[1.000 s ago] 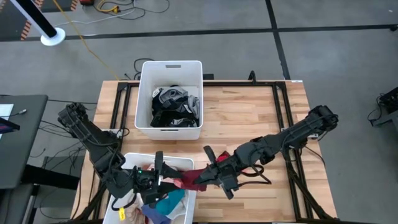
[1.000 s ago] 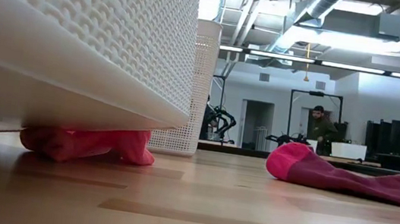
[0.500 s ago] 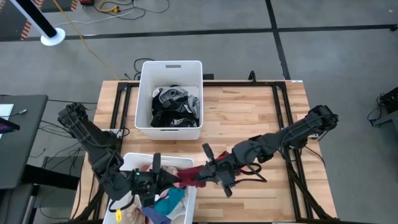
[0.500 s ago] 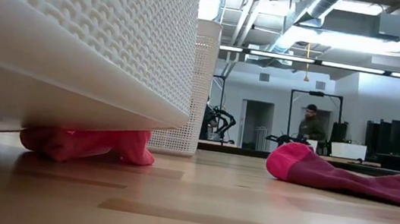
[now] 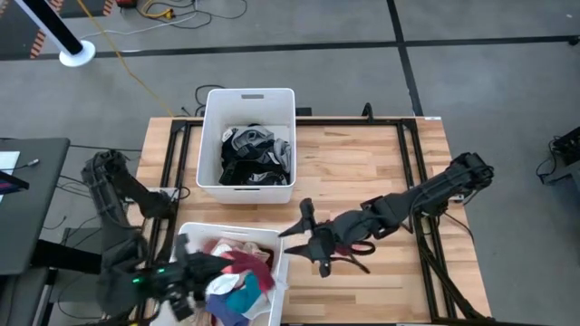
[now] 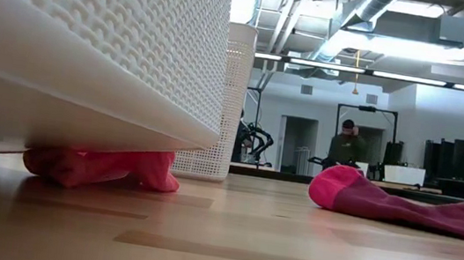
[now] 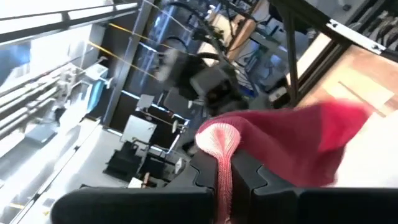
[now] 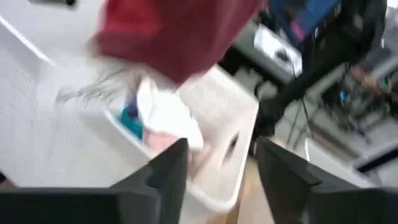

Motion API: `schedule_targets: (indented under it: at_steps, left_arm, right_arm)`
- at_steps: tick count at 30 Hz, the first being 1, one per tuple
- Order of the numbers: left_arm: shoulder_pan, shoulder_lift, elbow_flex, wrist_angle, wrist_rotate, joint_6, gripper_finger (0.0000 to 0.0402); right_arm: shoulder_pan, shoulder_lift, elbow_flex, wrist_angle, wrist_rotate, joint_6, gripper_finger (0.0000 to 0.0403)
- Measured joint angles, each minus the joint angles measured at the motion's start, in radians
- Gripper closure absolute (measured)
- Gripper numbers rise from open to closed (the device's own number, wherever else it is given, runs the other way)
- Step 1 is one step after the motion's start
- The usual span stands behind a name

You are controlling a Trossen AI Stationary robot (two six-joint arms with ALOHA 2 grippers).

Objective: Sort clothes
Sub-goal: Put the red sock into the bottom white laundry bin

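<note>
The left gripper (image 5: 186, 276) is blurred over the near bin (image 5: 281, 272), clamped on a maroon garment (image 7: 292, 143) whose long axis cannot be judged. The right gripper (image 5: 304, 237), jaws wide and empty, hovers beside that bin.

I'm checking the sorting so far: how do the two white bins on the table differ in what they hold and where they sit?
The far bin holds dark clothes, black, grey and white; the near bin holds a bright pile of red, teal, pink and white.
The far bin sits toward the table's back edge; the near bin sits at its front edge.
Both are white, rectangular and open-topped.
</note>
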Motion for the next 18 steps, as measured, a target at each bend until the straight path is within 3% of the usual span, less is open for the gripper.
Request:
schedule_targets:
  at_steps: [4,11,14,18]
  left_arm:
    - [-0.068,0.000,0.023,-0.018,-0.073,-0.016,0.0399]
    - [-0.118,0.000,0.024,-0.172,-0.069,-0.204,0.0397]
    - [-0.138,0.000,0.024,-0.271,-0.024,-0.333,0.0397]
    - [-0.154,0.000,0.024,-0.369,0.117,-0.517,0.0397]
  right_arm:
    - [0.013,-0.003,0.000,-0.106,0.034,0.098,0.0167]
    - [0.026,-0.003,0.000,-0.226,0.035,0.224,0.0170]
    - [0.038,-0.004,0.000,-0.255,0.035,0.253,0.0175]
    - [0.052,-0.006,0.000,-0.283,0.035,0.277,0.0180]
